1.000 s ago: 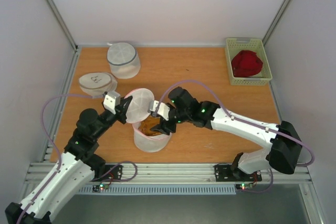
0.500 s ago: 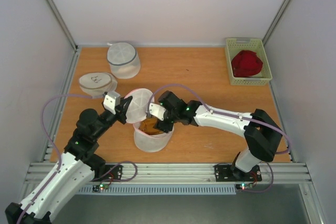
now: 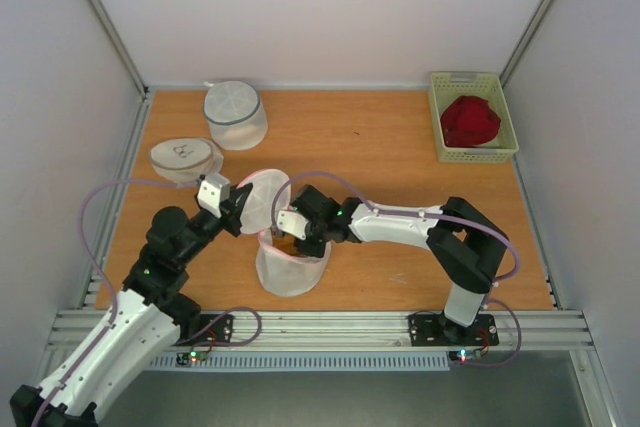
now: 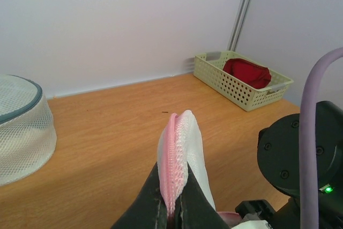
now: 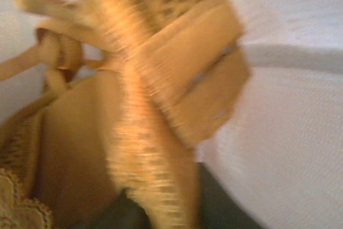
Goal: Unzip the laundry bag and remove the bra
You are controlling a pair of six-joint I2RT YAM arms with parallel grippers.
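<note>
The laundry bag, a white mesh drum with a pink zipper band, stands at the table's near centre with its lid folded up and back. My left gripper is shut on that lid's pink-edged rim, which stands upright between the left gripper's dark fingers. My right gripper reaches down into the bag's open mouth. The right wrist view is blurred and filled by the orange-yellow bra, with a fold of it pinched between the dark fingers of the right gripper. Only a sliver of the bra shows from above.
A white mesh drum with a grey band and a flatter round bag with a dark mark sit at the back left. A pale green basket holding a red garment stands at the back right. White walls enclose the table.
My right gripper has dipped into the bag, and its fingers have closed on the orange fabric. The left gripper has kept the lid held up, shifting only slightly.
</note>
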